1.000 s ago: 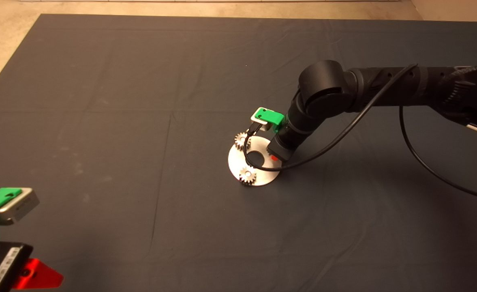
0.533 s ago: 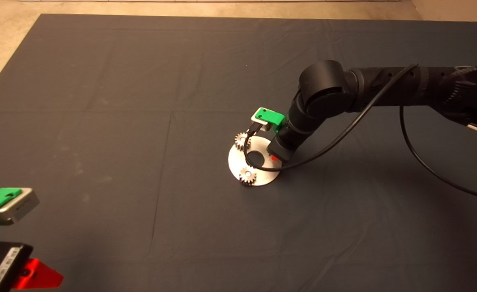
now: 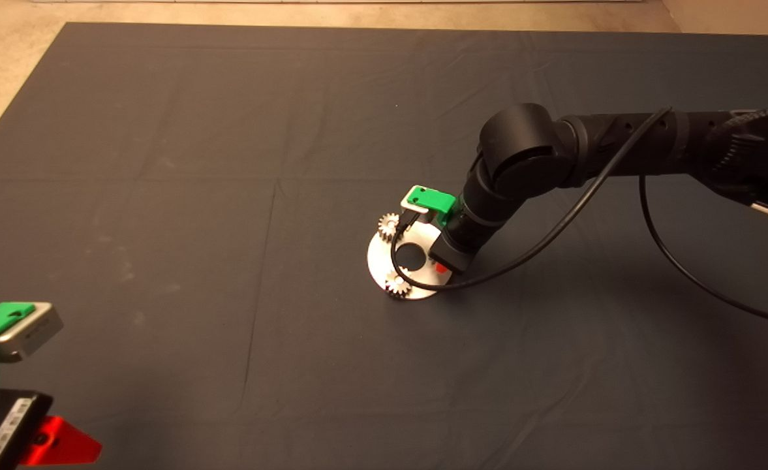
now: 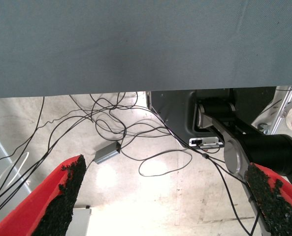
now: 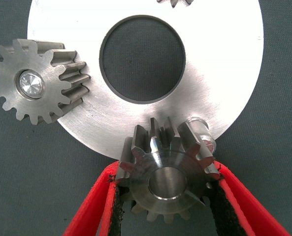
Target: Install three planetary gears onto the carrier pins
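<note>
The shiny carrier disc [image 3: 384, 261] lies mid-mat. One planetary gear [image 3: 389, 226] sits on its far-left pin, another [image 3: 397, 284] on its near pin. My right gripper [image 3: 440, 266] stands over the disc's right edge. In the right wrist view it [image 5: 168, 194] is shut on the third gear [image 5: 168, 179], held tilted just beside the bare carrier pin [image 5: 199, 127] on the disc [image 5: 219, 64]. The gear's hole is off the pin. A mounted gear [image 5: 35, 88] shows its pin tip in its centre; another gear [image 5: 175, 2] shows at the picture's edge.
My left gripper [image 3: 61, 445] is parked at the lower left edge of the mat; its wrist view shows open fingers [image 4: 67, 196] over a floor with cables [image 4: 116, 132]. A black cable [image 3: 553, 228] hangs from the right arm beside the disc.
The right arm has shifted slightly toward the near side, bringing the gripper and its gear closer over the disc's right edge. The two mounted gears have not moved.
</note>
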